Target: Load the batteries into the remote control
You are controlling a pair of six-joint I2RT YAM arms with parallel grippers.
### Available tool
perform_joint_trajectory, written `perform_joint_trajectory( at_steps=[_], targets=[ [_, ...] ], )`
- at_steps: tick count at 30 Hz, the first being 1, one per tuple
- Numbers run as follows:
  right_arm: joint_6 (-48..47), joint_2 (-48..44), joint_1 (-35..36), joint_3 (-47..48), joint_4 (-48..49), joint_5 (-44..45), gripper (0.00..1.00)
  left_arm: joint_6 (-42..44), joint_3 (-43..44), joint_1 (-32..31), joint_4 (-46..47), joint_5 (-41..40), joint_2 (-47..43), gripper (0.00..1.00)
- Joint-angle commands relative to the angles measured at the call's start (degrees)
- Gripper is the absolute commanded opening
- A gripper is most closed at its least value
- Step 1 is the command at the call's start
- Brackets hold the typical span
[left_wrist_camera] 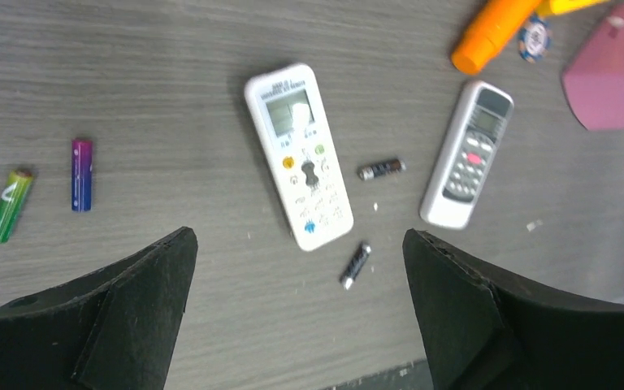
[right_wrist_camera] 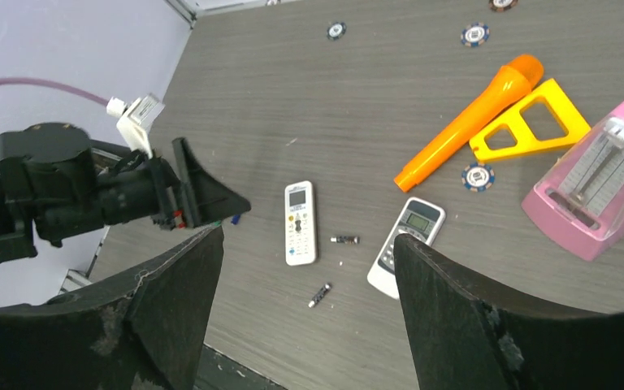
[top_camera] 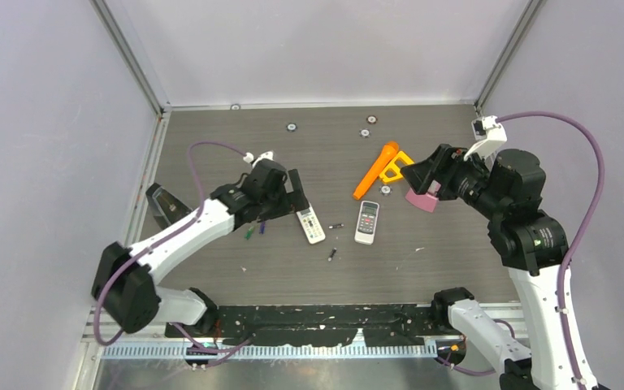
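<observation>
a: how are the arms held?
b: the left gripper [left_wrist_camera: 296, 236] is held over the white remote [left_wrist_camera: 299, 154], jaws spread; the right gripper [right_wrist_camera: 307, 236] is raised, likewise spread.
a: what is laid below?
b: the green battery [left_wrist_camera: 8, 205] and purple battery [left_wrist_camera: 81, 174] are laid apart from the remote, 2 dark batteries [left_wrist_camera: 381, 169] [left_wrist_camera: 355, 265] just beside it.

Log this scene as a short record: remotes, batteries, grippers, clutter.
remotes: slim white remote control and grey remote control with dark keypad, both face up
batteries: green cell and purple cell left of the white remote; one dark cell between the remotes, another dark cell by the white remote's near end; all loose
left gripper: open, empty
right gripper: open, empty
clutter: orange cylinder, yellow triangle, pink box, poker chips
</observation>
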Motion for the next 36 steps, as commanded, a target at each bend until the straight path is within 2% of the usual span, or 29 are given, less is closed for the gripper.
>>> perform_joint_trajectory(
  at_steps=[1,6,12,23,33,36],
  targets=[
    [0.75,-0.43,0.5,-0.66,0.32,-1.24,0.83,-7.3,6.87,-2.76,-1.69,-12.32,7.96,1.0],
    [-0.03,-1.87,0.77,-1.83,2.45,-3.01,0.91,-7.62,12.6,-3.18,-1.21,-10.1,17.6,1.0],
    [0.09,-0.71,0.83,-2.1,3.09,-2.86,0.95,-8.66,21.35,-3.67,-9.49,-11.36,27.34,1.0],
    [0.16,2.9,1.57,-1.49,2.1,-1.73,0.95,-10.37,22.2,-3.97,-10.46,-9.06,34.29,1.0],
    [1.65,3.6,3.12,-2.47,2.81,-0.48,0.93,-10.87,24.57,-3.97,-11.33,-9.13,39.77,0.82],
    [1.86,3.68,3.72,-2.6,2.51,0.01,0.92,-11.46,24.82,-3.97,-11.61,-8.88,40.74,0.71]
  ],
)
